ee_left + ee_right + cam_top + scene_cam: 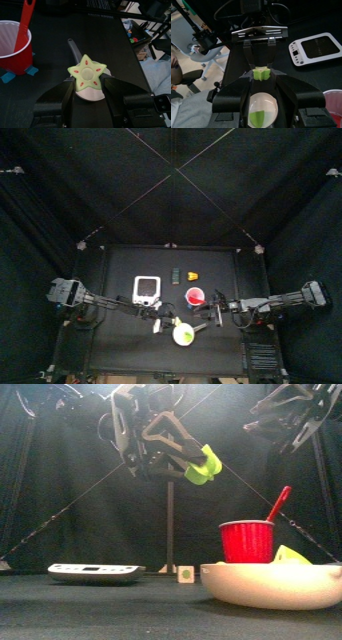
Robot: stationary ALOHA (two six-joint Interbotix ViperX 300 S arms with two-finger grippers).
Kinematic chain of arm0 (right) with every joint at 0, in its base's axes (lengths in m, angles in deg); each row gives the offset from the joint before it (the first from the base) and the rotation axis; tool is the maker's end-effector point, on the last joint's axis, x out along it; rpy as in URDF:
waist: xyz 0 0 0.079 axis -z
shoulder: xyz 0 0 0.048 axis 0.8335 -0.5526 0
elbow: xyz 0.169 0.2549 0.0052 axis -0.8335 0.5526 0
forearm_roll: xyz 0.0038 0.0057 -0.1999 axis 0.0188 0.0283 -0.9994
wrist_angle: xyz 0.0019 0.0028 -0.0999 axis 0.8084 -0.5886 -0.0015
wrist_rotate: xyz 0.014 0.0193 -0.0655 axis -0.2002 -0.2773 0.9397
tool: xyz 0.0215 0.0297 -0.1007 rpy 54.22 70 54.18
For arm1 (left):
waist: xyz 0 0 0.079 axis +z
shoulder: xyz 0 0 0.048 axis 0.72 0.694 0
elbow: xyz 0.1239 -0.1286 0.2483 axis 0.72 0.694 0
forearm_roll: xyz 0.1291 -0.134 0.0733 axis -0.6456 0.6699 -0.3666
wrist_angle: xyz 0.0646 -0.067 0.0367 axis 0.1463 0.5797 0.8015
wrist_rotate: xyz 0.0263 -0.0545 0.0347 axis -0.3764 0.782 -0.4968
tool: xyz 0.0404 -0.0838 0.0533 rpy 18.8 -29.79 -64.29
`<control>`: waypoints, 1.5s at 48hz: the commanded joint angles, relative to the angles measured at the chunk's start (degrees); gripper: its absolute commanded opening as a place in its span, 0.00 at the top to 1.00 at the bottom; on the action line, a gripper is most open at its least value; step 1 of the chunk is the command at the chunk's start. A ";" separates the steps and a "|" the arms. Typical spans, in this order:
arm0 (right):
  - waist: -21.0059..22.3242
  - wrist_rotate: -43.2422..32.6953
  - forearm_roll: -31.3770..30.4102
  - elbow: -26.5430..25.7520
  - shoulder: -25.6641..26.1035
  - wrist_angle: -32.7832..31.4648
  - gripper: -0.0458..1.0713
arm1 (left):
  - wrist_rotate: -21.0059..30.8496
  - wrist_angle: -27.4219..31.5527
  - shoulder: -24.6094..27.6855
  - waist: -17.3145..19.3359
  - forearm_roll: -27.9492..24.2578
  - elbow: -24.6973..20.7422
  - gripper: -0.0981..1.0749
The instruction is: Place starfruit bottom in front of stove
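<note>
item: starfruit (89, 75), pale yellow-green star-shaped piece with red flecks, clamped between the two jaws of the left claw (90, 92) and carried high above the bench (80, 609); in the front view the same piece (203, 465) shows at the claw's tip, clear of everything below. item: stove (147, 288), flat white slab with dark marks, lying on the bench below and to one side of the left claw. item: red cup (246, 541) with red stick, standing beside a white bowl (267, 584), below the claw. item: right claw (264, 95), jaws parted, nothing between them; the bowl with a green piece lies beneath it.
</note>
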 commanded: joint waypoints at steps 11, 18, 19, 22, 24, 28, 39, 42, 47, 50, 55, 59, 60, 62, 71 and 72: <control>-5.89 -2.29 7.03 -2.20 -9.05 -10.28 0.30 | -0.09 0.00 -1.49 0.09 -0.26 0.26 0.27; -7.29 -2.20 5.36 -2.55 -12.74 -11.43 0.29 | -0.09 1.67 -2.11 -0.26 -0.26 0.97 0.27; -7.38 -2.20 5.01 -2.64 -13.10 -11.34 0.29 | 0.00 2.02 -2.29 -0.26 -0.18 1.05 0.27; -7.38 -2.29 4.22 -2.90 -14.15 -11.25 0.29 | 0.00 2.99 -2.90 -0.44 -0.18 1.41 0.27; -7.38 -2.29 4.04 -3.08 -14.59 -10.81 0.29 | 0.00 3.34 -3.25 -0.62 -0.09 1.58 0.27; -7.47 -2.20 3.87 -3.78 -15.38 -9.40 0.29 | 0.00 3.60 -3.69 -0.97 0.00 2.29 0.27; -6.06 -2.20 3.78 -5.71 -15.64 -4.31 0.30 | 0.00 3.60 -3.96 -2.02 -0.18 3.16 0.27; -4.83 -2.29 3.96 -5.89 -15.38 -1.67 0.30 | -0.09 3.60 -3.96 -1.93 -0.18 3.16 0.27; -3.78 -2.20 3.78 -5.98 -15.38 0.79 0.30 | 0.00 3.87 -3.69 -1.93 -0.09 3.60 0.27; -3.78 -2.20 3.69 -5.98 -15.64 0.79 0.30 | 0.00 4.75 -3.34 -1.93 -0.09 4.13 0.26; -3.96 -2.29 3.60 -5.80 -16.35 0.79 0.30 | -0.09 8.09 -2.55 -1.85 -0.26 4.57 0.26; -4.04 -2.29 3.52 -5.89 -17.05 0.53 0.30 | -0.09 10.55 -1.85 -1.58 -0.44 4.31 0.26; -4.04 -2.29 3.52 -5.89 -17.23 0.44 0.30 | -0.09 10.90 -1.58 -1.67 -0.44 4.31 0.26; -4.04 -2.29 3.52 -5.98 -17.49 0.18 0.30 | -0.09 11.69 -1.23 -1.58 -0.44 4.13 0.26; -3.96 -2.29 3.52 -6.15 -18.37 -0.62 0.30 | 0.09 21.01 -1.41 -2.02 1.05 3.52 0.26; -3.96 -2.29 3.52 -6.15 -18.46 -0.62 0.30 | 0.09 22.85 -1.76 -2.02 1.32 3.16 0.26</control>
